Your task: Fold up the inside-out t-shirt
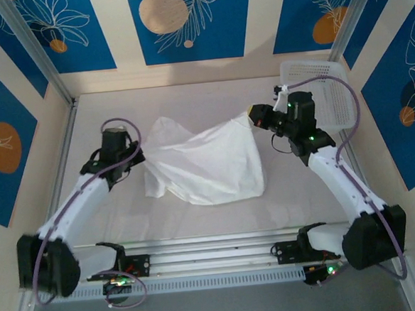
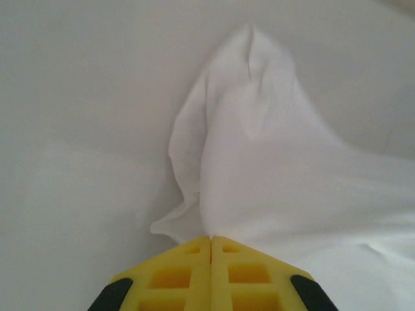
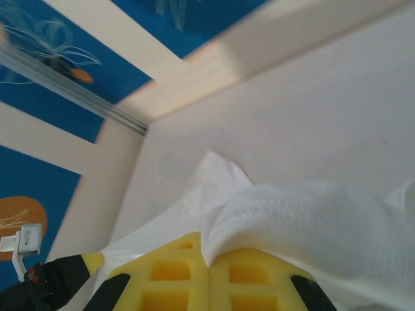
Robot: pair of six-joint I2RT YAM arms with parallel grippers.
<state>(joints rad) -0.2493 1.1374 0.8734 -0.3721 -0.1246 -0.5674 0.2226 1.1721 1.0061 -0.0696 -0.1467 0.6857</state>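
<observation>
The t-shirt [image 1: 208, 162] lies on the table [image 1: 127, 225], in the middle. My left gripper [image 1: 136, 159] is at the t-shirt's left side, touching its edge. My right gripper [image 1: 251, 117] is at the t-shirt's far right corner, touching it there. The basket [image 1: 332, 97] is to the right of the t-shirt, behind my right gripper, at the table's far corner.

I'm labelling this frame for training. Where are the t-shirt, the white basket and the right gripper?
t-shirt [image 1: 215, 165], top view, middle of the bunched cloth.
white basket [image 1: 335, 89], top view, bare lattice by its right side.
right gripper [image 3: 209, 264], right wrist view, seam between its yellow fingertips, shut on the t-shirt.
</observation>
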